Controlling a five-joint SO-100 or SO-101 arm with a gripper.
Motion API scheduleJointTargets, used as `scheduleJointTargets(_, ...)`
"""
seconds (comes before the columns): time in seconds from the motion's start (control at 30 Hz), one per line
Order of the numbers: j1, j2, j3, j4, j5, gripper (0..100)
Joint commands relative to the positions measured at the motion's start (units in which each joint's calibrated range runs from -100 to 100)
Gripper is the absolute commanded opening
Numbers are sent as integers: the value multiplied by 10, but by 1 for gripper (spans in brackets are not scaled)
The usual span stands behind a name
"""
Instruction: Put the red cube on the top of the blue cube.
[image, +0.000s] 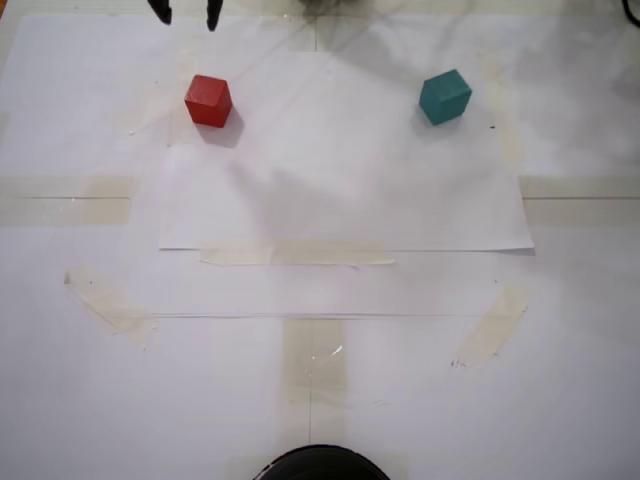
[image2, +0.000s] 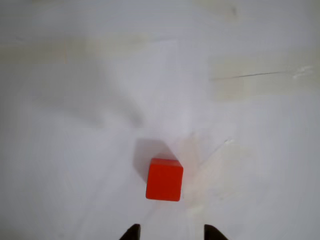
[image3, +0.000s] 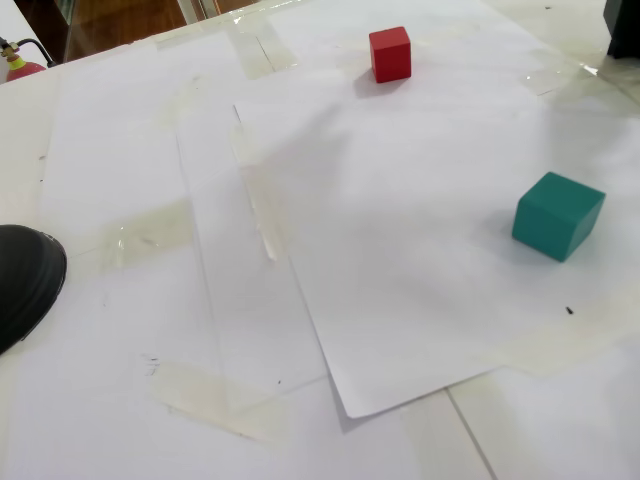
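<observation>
Wrist view shows the hand (image2: 171, 234) spread, bare paper (image2: 75, 150) between it and red cube (image2: 164, 179).

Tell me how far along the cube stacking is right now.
Nothing is stacked yet. The red cube and the teal cube sit apart on the white paper. In hand: the gripper is open and empty, with the red cube just ahead of its fingertips. Left: grasp, carry, place on the teal cube.

Black gripper (image2: 171, 233) fingertips (tapered, pointed, matte)
</observation>
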Motion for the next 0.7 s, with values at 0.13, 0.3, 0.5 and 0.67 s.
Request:
scheduleJointTargets(0.13,-9,-2,56,-37,-30,25)
scheduleJointTargets(0.3,-16,14,66,-50,-39,26)
scheduleJointTargets(0.5,-31,39,74,-84,-47,28)
scheduleJointTargets(0.67,-36,61,76,-112,-47,31)
